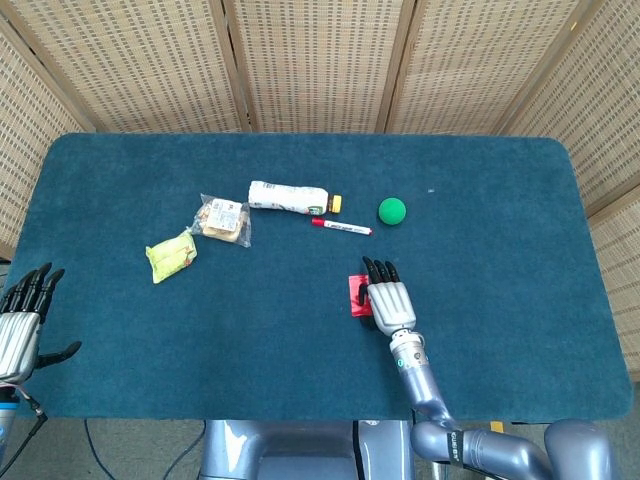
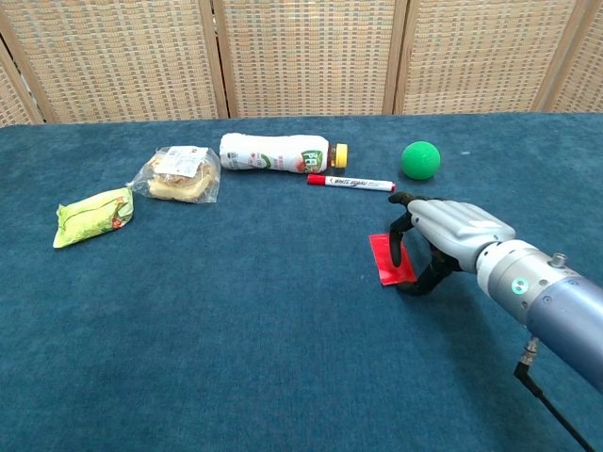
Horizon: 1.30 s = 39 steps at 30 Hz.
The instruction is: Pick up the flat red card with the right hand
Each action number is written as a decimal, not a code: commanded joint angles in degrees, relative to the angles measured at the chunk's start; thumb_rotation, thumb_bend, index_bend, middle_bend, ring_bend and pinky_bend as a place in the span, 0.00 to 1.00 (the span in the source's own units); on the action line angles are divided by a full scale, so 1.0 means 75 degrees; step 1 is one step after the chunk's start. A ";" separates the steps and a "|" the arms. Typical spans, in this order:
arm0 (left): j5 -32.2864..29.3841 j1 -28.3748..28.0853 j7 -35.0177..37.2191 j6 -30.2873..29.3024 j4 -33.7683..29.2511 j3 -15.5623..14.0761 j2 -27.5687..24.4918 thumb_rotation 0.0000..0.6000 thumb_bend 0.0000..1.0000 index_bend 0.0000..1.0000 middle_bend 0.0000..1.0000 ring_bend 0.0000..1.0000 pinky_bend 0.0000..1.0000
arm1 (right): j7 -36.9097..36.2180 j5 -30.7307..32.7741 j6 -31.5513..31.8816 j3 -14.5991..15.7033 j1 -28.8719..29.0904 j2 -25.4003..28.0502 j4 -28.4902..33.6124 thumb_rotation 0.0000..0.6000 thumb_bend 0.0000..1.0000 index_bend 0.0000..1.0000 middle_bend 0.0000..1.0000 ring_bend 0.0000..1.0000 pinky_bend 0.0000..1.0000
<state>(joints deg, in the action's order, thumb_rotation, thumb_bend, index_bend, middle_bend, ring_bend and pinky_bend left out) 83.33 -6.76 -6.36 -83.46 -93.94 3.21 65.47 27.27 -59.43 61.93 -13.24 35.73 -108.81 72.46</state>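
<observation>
The flat red card (image 1: pixel 354 296) (image 2: pixel 386 261) lies on the blue table cloth near the middle front. My right hand (image 1: pixel 388 300) (image 2: pixel 450 234) sits over the card's right side. Its index finger curls down onto the card's top and the thumb (image 2: pixel 421 279) meets the near right edge, pinching it. The card still looks flat on the cloth, and its right part is hidden under the hand. My left hand (image 1: pixel 22 318) hangs at the table's front left corner, fingers spread, holding nothing.
Behind the card lie a red-capped marker (image 1: pixel 340 227) (image 2: pixel 350 182), a green ball (image 1: pixel 392 210) (image 2: pixel 420 159) and a white bottle on its side (image 1: pixel 288 197) (image 2: pixel 273 153). A wrapped sandwich (image 1: pixel 222 219) (image 2: pixel 179 173) and a green packet (image 1: pixel 171 255) (image 2: pixel 92 216) sit further left.
</observation>
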 commanded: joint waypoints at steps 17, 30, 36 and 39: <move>0.0031 -0.0003 0.0045 0.0000 0.0003 -0.0012 -0.0011 1.00 0.10 0.00 0.00 0.00 0.10 | -0.0062 -0.0003 -0.0045 0.0005 0.0012 -0.0075 -0.0119 1.00 0.53 0.59 0.04 0.00 0.00; 0.0044 -0.0004 0.0044 -0.0010 -0.0006 -0.0013 -0.0011 1.00 0.10 0.00 0.00 0.00 0.10 | -0.0034 0.0036 -0.0093 0.0021 0.0004 -0.0034 -0.0060 1.00 0.52 0.63 0.08 0.00 0.00; 0.0051 -0.0006 0.0060 -0.0010 -0.0015 -0.0014 -0.0019 1.00 0.10 0.00 0.00 0.00 0.10 | 0.0029 0.0067 -0.0082 0.0025 0.0007 -0.0050 -0.0053 1.00 0.52 0.63 0.08 0.00 0.00; 0.0043 -0.0005 0.0084 -0.0012 -0.0014 -0.0007 -0.0027 1.00 0.10 0.00 0.00 0.00 0.10 | 0.0056 0.0081 -0.0097 0.0031 0.0017 -0.0062 -0.0055 1.00 0.53 0.63 0.08 0.00 0.00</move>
<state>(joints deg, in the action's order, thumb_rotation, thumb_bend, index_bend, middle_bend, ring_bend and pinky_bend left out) 83.66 -6.80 -5.75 -83.55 -94.05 3.15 65.28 27.67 -58.84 61.22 -13.02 35.84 -109.26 72.05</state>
